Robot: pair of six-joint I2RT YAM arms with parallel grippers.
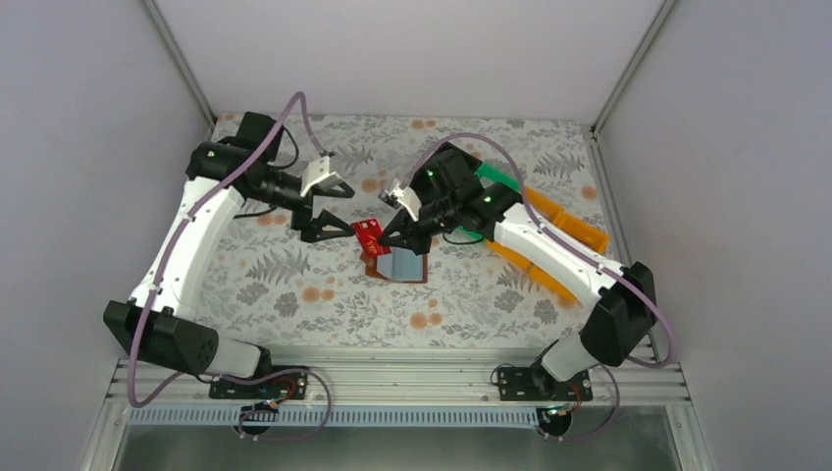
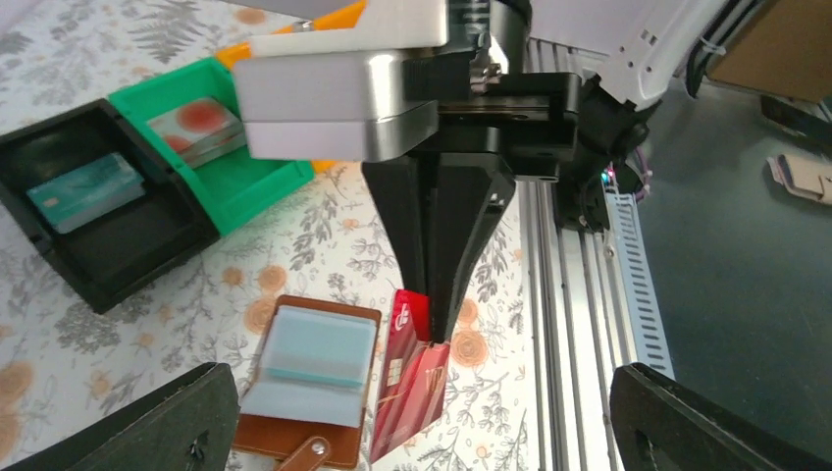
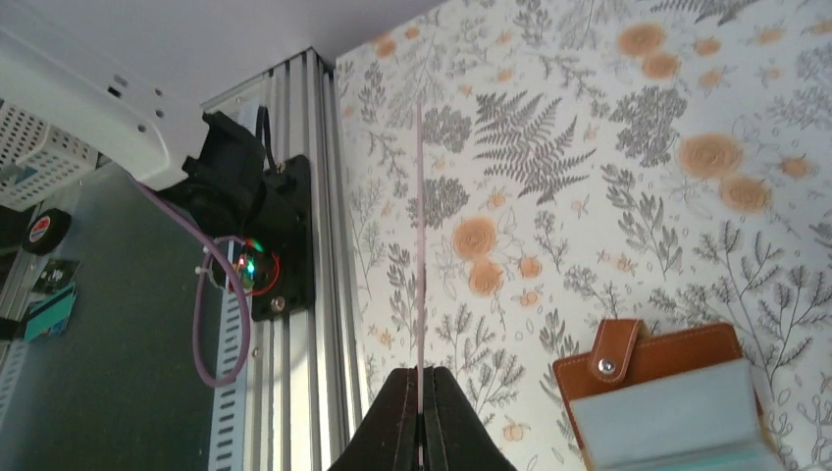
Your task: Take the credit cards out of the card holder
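Mid-table [image 1: 294,324], my right gripper [image 1: 385,238] pinches the red credit card [image 1: 367,234] edge-up beside the card holder [image 1: 400,267]. Left gripper [image 1: 342,209] gapes empty just leftward.

Soft, even light falls from overhead; the floral-print surface [image 1: 314,304] carries faint shadows and no glare. In the left wrist view the black end effector fingers [image 2: 157,422] at 7 and 5 o'clock blur. In the right wrist view the thin red plastic credit card [image 3: 420,245], edge-on, washes pale.

Lab robot cell: white panel walls [image 1: 392,49], bolted aluminium rail [image 1: 392,379], floral-covered table [image 1: 294,299].
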